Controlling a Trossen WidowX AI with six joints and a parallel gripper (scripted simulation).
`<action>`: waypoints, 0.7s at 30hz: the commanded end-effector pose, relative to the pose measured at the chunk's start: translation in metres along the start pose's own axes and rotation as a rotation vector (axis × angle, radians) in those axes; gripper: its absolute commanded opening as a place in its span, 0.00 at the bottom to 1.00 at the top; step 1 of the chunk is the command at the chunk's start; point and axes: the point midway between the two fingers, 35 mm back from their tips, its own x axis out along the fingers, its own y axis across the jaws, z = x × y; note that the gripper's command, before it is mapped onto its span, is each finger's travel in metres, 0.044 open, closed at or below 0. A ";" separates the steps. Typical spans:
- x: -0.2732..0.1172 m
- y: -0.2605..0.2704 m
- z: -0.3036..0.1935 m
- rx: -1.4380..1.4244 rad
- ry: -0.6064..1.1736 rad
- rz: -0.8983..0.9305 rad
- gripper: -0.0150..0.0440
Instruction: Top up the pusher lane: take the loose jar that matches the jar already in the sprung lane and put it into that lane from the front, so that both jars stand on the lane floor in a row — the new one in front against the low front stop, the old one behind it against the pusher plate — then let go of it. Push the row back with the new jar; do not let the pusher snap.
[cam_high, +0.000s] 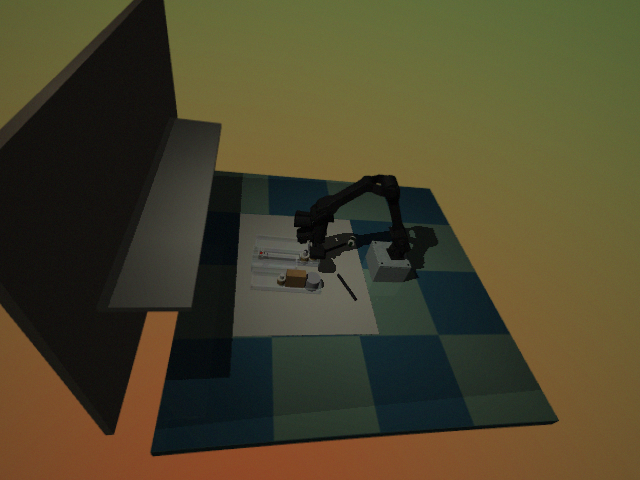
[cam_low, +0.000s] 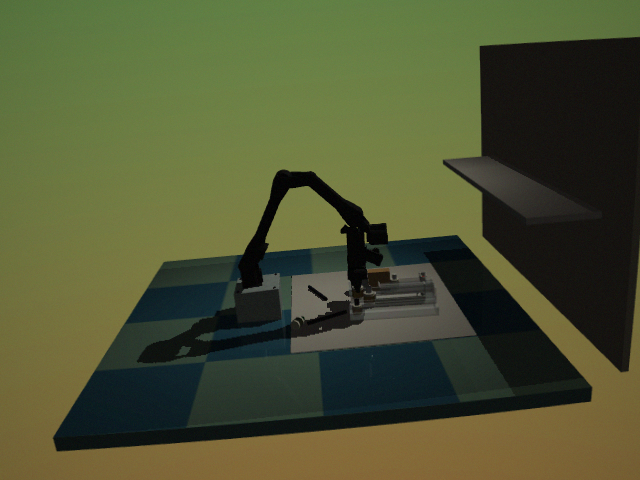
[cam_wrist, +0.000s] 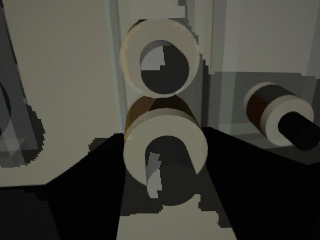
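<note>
From where I stand, the arm (cam_high: 356, 193) (cam_low: 266, 219) arches up from its pale block (cam_high: 390, 273) (cam_low: 258, 304) and reaches down to the front end of the clear lanes (cam_high: 285, 290) (cam_low: 398, 312). The claw (cam_high: 316, 253) (cam_low: 356, 297) (cam_wrist: 163, 139) is clasped around the new jar (cam_wrist: 165, 120), an amber one with a pale shoulder and a pale grey cap. Seen from the wrist, that jar is at the middle of the frame, directly in front of the old jar (cam_high: 303, 256) (cam_low: 369, 296) (cam_wrist: 130, 57); I can't tell whether its bottom meets the lane floor.

Another amber jar (cam_wrist: 279, 114), dark-capped, is at the right of the wrist view, in the neighbouring lane. From the top, a tan box (cam_high: 296, 277) (cam_low: 378, 275) sits in the lower lane between a small pale-topped jar (cam_high: 281, 279) and a grey cylinder (cam_high: 312, 281). A dark stick (cam_high: 346, 287) (cam_low: 317, 292) lies on the pale mat (cam_high: 305, 315) (cam_low: 413, 330), which covers part of the chequered desk (cam_high: 403, 372) (cam_low: 258, 387). In the upper left of the top view, a shelf (cam_high: 170, 217) (cam_low: 516, 191) juts from a dark panel (cam_high: 77, 206) (cam_low: 558, 129).
</note>
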 end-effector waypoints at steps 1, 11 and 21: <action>0.001 -0.001 0.006 -0.002 -0.022 -0.003 0.25; 0.004 -0.001 0.006 -0.002 -0.022 -0.003 0.25; 0.007 -0.001 0.005 -0.002 -0.022 -0.003 0.25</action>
